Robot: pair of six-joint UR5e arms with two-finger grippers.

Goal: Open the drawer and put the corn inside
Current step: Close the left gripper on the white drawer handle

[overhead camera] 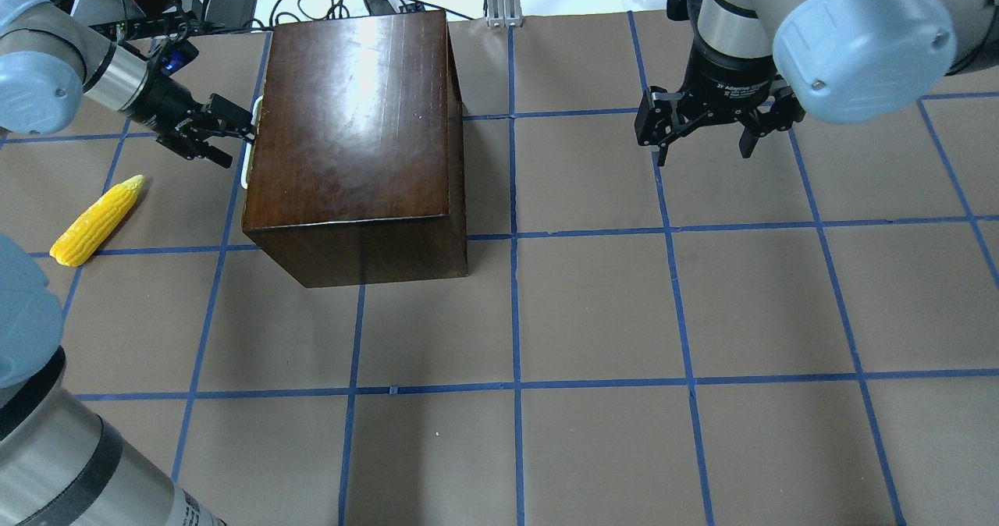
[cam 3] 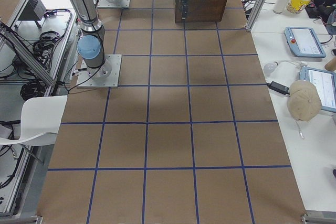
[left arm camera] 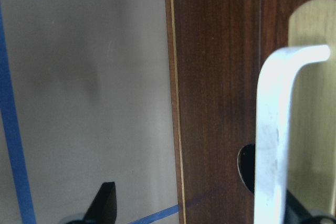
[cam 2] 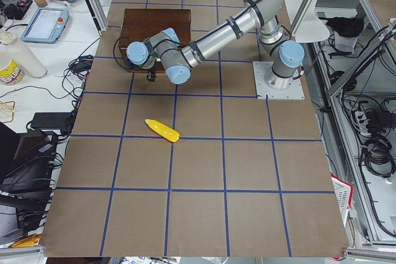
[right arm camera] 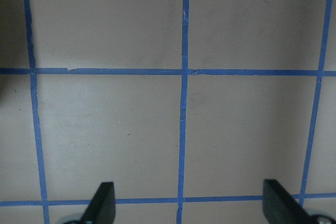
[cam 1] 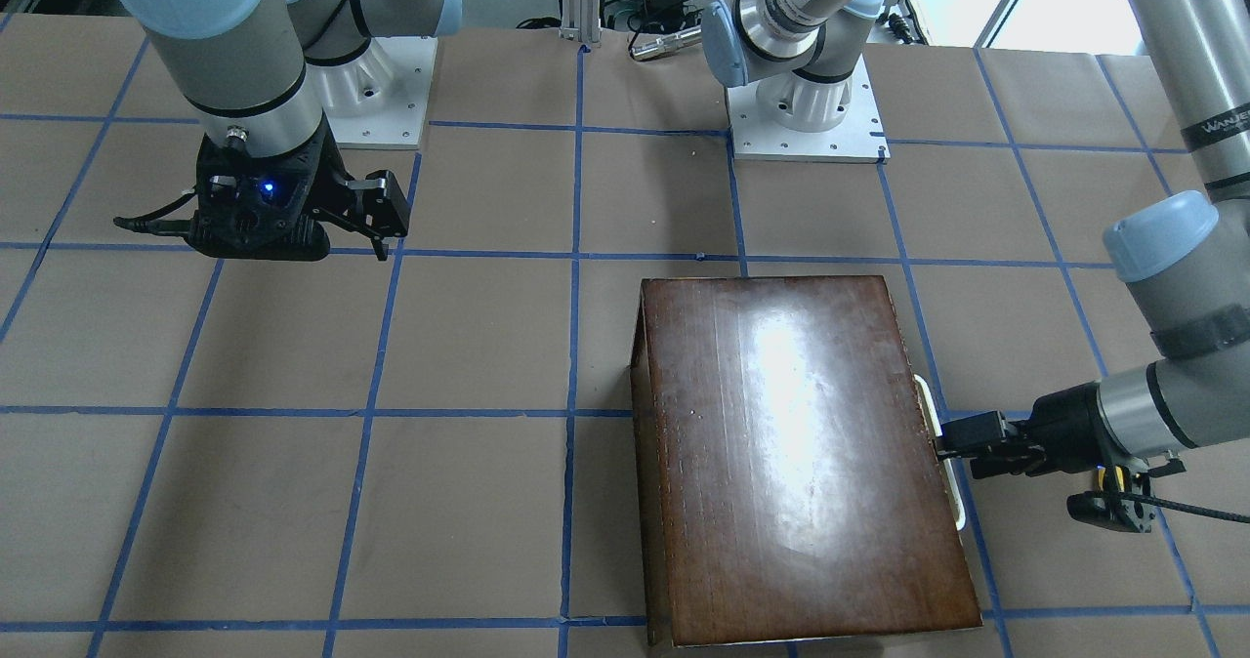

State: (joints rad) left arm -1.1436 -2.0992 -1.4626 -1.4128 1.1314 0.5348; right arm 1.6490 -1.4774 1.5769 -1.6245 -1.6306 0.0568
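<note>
My left fingers (left arm camera: 106, 199), released, straddle the drawer handle (left arm camera: 270, 129) off-centre; I should centre, clench, then pull straight toward nine o'clock, sparing the corn (overhead camera: 97, 220) at eight.

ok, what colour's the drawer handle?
The drawer handle is white, slightly scuffed. It shows best in the left wrist-mounted view.
</note>
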